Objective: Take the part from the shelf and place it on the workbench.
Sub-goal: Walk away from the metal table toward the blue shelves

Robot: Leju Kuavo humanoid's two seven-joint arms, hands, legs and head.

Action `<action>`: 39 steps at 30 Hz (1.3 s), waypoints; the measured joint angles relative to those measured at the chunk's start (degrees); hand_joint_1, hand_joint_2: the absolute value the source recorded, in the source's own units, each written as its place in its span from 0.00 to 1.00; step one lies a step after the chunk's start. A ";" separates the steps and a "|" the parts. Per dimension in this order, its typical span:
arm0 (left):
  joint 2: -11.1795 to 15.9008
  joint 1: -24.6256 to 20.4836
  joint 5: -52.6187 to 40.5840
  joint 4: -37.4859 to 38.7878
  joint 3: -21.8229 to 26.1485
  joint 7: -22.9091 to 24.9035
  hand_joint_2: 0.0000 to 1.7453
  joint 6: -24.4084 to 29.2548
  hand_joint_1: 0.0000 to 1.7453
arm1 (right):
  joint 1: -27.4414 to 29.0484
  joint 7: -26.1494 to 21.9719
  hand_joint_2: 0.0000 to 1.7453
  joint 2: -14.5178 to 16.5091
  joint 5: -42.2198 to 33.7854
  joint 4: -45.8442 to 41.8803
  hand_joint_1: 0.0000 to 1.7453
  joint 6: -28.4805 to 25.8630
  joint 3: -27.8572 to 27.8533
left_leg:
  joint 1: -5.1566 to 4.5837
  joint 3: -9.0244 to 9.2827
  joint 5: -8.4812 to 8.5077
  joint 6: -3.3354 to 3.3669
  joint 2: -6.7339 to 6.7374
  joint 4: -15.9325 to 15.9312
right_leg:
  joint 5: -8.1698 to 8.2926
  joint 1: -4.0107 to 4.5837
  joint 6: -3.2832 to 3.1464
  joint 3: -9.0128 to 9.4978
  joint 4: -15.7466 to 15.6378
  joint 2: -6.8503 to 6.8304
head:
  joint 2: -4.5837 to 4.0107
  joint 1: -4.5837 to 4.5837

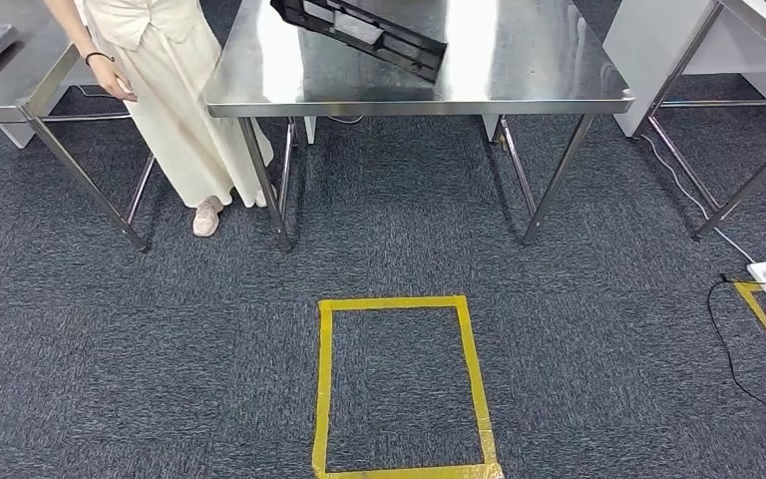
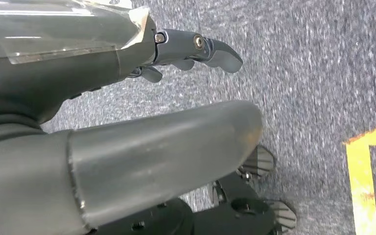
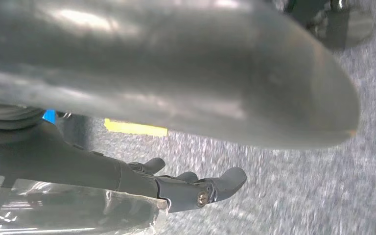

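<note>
Nearest to the robot, both arms hung down beside the body, over the carpet (image 1: 160,379). The left hand (image 2: 142,98) held nothing, its thumb and its dark fingers (image 2: 210,51) lying apart and nearly straight. The right hand (image 3: 176,127) was the same, its fingers (image 3: 215,188) loose and apart with nothing between them. In front of the feet a yellow tape rectangle (image 1: 324,389) marked the carpet. Farther on stood the steel bench (image 1: 519,70), and the black part (image 1: 364,32) lay on its top, toward the far side and a little left of the middle. Its long axis ran slantwise, from far left to nearer right, and its far end was cut off by the edge of the head view. So the part lay ahead of both hands and well above them, well apart from each. I judged the left hand slightly nearer, but not by much. A person (image 1: 160,90) stood at the left of the bench, one hand (image 1: 110,75) hanging free.
</note>
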 joint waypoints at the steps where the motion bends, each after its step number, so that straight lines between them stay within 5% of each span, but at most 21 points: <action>1: -0.09 0.04 0.01 0.01 0.01 -0.10 0.00 0.02 0.00 | 0.00 -0.02 0.00 -0.09 0.01 0.00 0.00 0.03 0.01 | 0.04 -0.36 0.51 0.27 0.14 -0.47 | 0.25 0.06 0.36 -0.30 0.10 -0.04 | 0.00 -0.03; 3: -0.26 0.08 0.03 0.03 0.02 -0.23 0.00 0.04 0.00 | 0.09 -0.07 0.00 -0.25 0.01 0.00 0.00 0.02 0.05 | 0.30 -1.34 2.02 0.97 0.40 -1.42 | -1.59 0.12 0.46 -1.54 1.77 0.13 | 0.00 0.09; 6: -0.38 0.10 0.02 0.04 0.02 -0.27 0.00 0.03 0.00 | 0.14 -0.10 0.00 -0.40 0.01 0.00 0.00 0.02 0.25 | 0.39 -3.48 4.20 1.25 0.63 -1.72 | -8.51 -0.60 0.22 -4.27 10.91 0.38 | 0.00 0.41; 8: -0.48 0.13 -0.13 0.05 0.02 -0.27 0.00 -0.01 0.00 | 0.14 -0.08 0.00 -0.56 -0.02 0.00 0.00 0.02 0.35 | 0.47 -5.22 5.51 0.92 0.81 -1.61 | -9.48 -1.23 1.39 -4.22 15.36 0.39 | 0.00 0.46; 10: -0.60 0.12 -0.25 0.05 0.02 -0.26 0.00 -0.03 0.00 | 0.11 0.05 0.00 -0.76 -0.05 0.00 0.00 0.02 0.39 | 0.71 -6.84 6.72 0.37 0.90 -1.35 | -7.02 -1.85 3.10 -0.57 12.52 0.38 | 0.00 0.49; 12: -0.66 0.06 -0.35 0.01 0.02 -0.25 0.00 0.00 0.00 | -0.08 0.33 0.00 -0.82 -0.07 0.00 0.00 0.02 0.44 | 0.80 -8.18 7.74 -0.46 0.86 -0.77 | -6.06 -2.10 3.69 5.91 3.84 0.50 | 0.00 0.71; 14: -0.68 0.01 -0.62 -0.02 0.02 -0.25 0.00 0.11 0.00 | -0.27 0.59 0.00 -0.81 -0.06 0.00 0.00 0.01 0.49 | 0.63 -8.86 8.62 -1.31 0.82 -0.34 | -6.98 -1.77 2.86 9.43 -2.12 0.70 | 0.00 0.74; 17: -0.66 0.14 -1.05 -0.02 0.02 -0.26 0.00 0.34 0.00 | -0.21 0.84 0.00 -0.79 -0.07 0.00 0.00 -0.02 0.48 | 1.07 -9.33 8.89 -2.19 0.78 0.08 | -6.65 -1.75 1.01 8.68 -2.50 0.59 | 0.00 0.31; 18: -0.63 0.21 -1.13 -0.02 0.02 -0.27 0.00 0.44 0.00 | -0.17 0.89 0.00 -0.78 -0.07 0.00 0.00 -0.03 0.48 | 1.31 -9.81 7.56 -2.37 0.73 1.12 | -6.23 -1.88 0.26 8.32 -2.46 0.47 | 0.00 0.25; 20: -0.58 0.25 -1.33 -0.02 0.01 -0.30 0.00 0.65 0.00 | -0.16 0.94 0.00 -0.74 -0.06 0.00 0.00 -0.04 0.48 | 1.52 -11.77 2.00 -2.58 0.43 7.00 | -5.21 -1.79 -0.99 7.31 -2.44 0.25 | 0.00 0.11; 22: -0.58 0.28 -1.46 -0.02 0.00 -0.32 0.00 0.82 0.00 | -0.11 0.94 0.00 -0.72 -0.02 0.00 0.00 -0.05 0.49 | 1.48 -13.70 -2.45 -2.71 0.16 14.54 | -4.38 -1.41 -1.44 6.17 -2.36 0.21 | 0.00 0.01; 24: -0.58 0.30 -1.45 -0.02 0.01 -0.32 0.00 0.99 0.00 | 0.04 0.95 0.00 -0.68 0.06 0.00 0.00 -0.05 0.50 | 1.48 -12.51 -2.21 -2.65 0.10 16.05 | -3.83 -1.19 -1.31 5.45 -2.23 0.22 | 0.00 0.01; 27: -0.51 0.26 -1.44 -0.02 0.01 -0.34 0.00 1.22 0.00 | 0.10 1.06 0.00 -0.62 0.26 0.00 0.00 -0.04 0.54 | 1.40 -4.63 1.38 -1.95 0.03 5.43 | -3.48 -1.00 -0.96 4.96 -1.63 0.33 | 0.00 -0.04; 29: -0.44 0.25 -1.45 -0.02 0.00 -0.36 0.00 1.32 0.00 | 0.01 1.29 0.00 -0.58 0.34 0.00 0.00 -0.01 0.56 | 1.17 -1.85 1.94 -1.58 -0.03 0.64 | -3.39 -0.68 -0.48 4.43 -1.09 0.34 | 0.00 0.00; 32: -0.48 0.29 -1.48 -0.02 0.00 -0.36 0.00 1.40 0.00 | -0.11 1.48 0.00 -0.66 0.36 0.00 0.00 0.04 0.56 | 0.59 -2.08 1.95 -1.51 0.04 -0.21 | -3.26 -0.12 0.09 3.75 -0.76 0.34 | 0.00 0.22; 38: -0.51 0.27 -1.54 -0.02 0.00 -0.36 0.00 1.45 0.00 | -0.18 1.56 0.00 -0.66 0.36 0.00 0.00 0.04 0.57 | -0.32 -2.56 2.37 -0.65 0.07 -0.18 | -2.66 -0.49 1.05 3.04 -0.98 0.36 | 0.00 0.34; 39: -0.52 0.27 -1.55 -0.02 0.00 -0.35 0.00 1.45 0.00 | -0.17 1.58 0.25 -0.66 0.36 0.00 0.00 0.04 0.58 | -0.37 -2.61 2.44 -0.53 0.07 -0.17 | -2.56 -0.54 1.18 3.01 -1.04 0.36 | 0.00 0.35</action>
